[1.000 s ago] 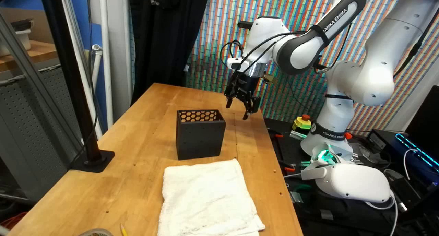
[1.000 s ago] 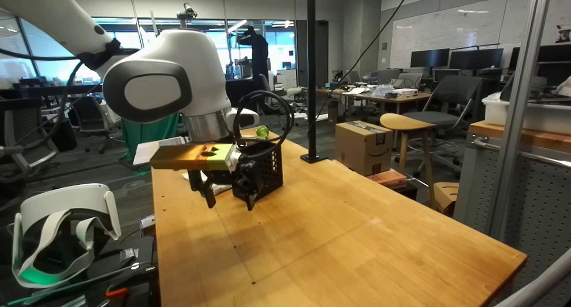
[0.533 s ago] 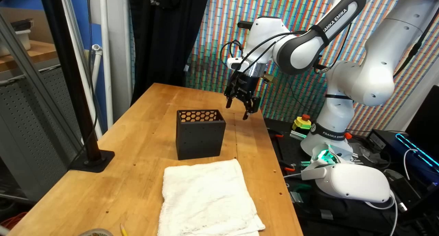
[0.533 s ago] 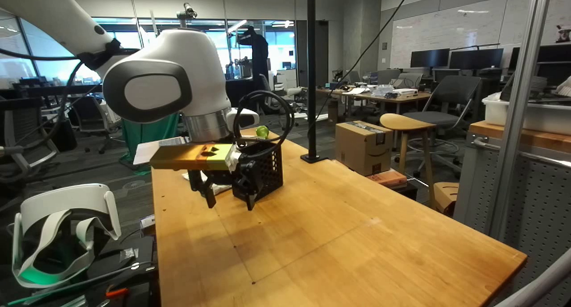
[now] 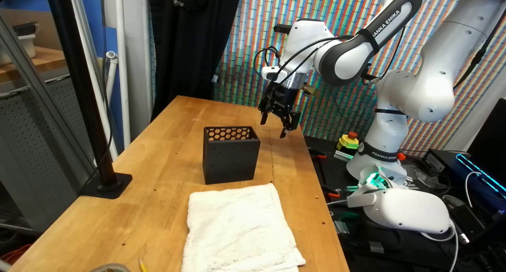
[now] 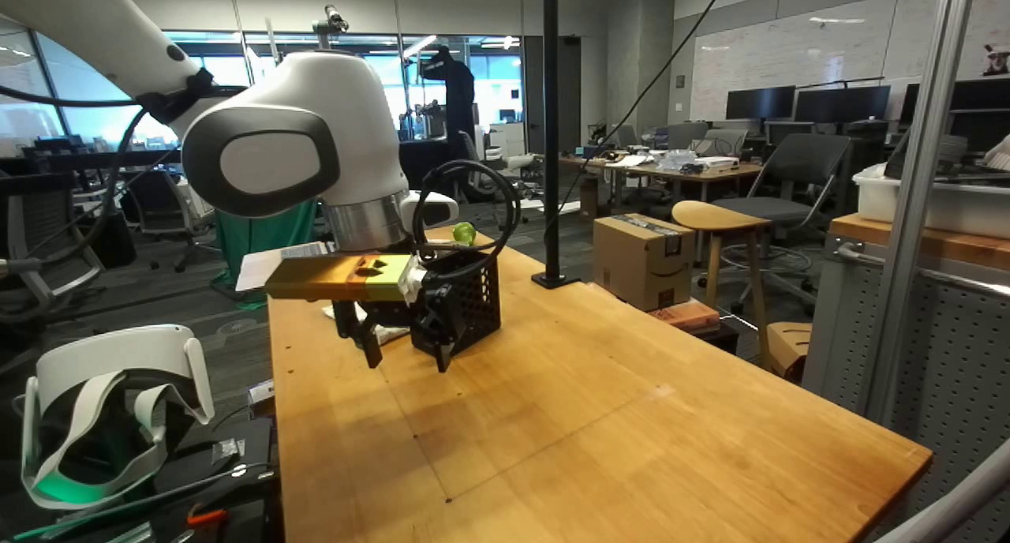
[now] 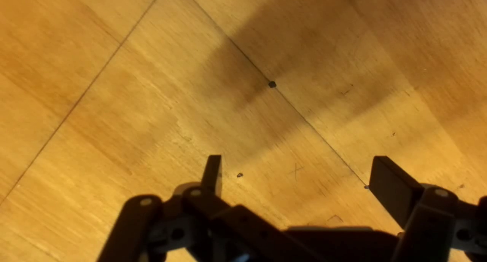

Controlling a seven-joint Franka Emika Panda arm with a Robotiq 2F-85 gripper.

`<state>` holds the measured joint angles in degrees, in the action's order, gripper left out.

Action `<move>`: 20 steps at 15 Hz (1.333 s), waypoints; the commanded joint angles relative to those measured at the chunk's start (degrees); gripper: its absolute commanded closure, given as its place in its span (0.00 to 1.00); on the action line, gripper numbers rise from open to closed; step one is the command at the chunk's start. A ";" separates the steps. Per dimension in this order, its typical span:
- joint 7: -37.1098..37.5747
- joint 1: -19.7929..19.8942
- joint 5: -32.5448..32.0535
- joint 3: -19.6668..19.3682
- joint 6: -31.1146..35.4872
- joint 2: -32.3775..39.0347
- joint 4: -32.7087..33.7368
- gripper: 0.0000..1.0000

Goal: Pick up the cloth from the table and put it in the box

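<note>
A white folded cloth point(image 5: 237, 228) lies flat on the wooden table point(image 5: 158, 212) in an exterior view. A small part of the cloth point(image 6: 392, 335) shows behind the gripper in an exterior view. A black open-topped box point(image 5: 231, 161) with honeycomb-pattern holes stands upright just beyond the cloth; it also shows partly hidden behind the gripper point(image 6: 480, 306). My gripper point(image 5: 273, 129) hangs above the table on the far side of the box from the cloth. Its fingers point(image 6: 408, 365) are apart with nothing between them. In the wrist view the open fingers point(image 7: 298, 159) have only bare table below them.
A black pole point(image 5: 104, 185) on a flat base stands at the table's edge. A pencil point(image 5: 142, 265) and a round object point(image 5: 111, 269) lie near the cloth. A white headset point(image 5: 411, 210) sits beside the table. A green round object point(image 6: 464, 233) stands beyond the box.
</note>
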<state>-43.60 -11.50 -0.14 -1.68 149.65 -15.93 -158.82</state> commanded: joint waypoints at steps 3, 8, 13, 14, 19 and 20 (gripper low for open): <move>0.02 0.13 0.05 0.18 -0.20 -0.09 0.06 0.00; 0.02 0.13 0.05 0.18 -0.20 -0.09 0.06 0.00; 0.02 0.13 0.05 0.18 -0.20 -0.09 0.06 0.00; 0.02 0.13 0.05 0.18 -0.20 -0.09 0.06 0.00; 0.69 0.76 -1.69 0.79 -0.28 -0.26 0.47 0.00; 0.84 1.12 -3.06 1.20 -0.28 -0.54 0.84 0.00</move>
<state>-43.60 -11.45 -0.41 -1.61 149.65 -15.88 -158.79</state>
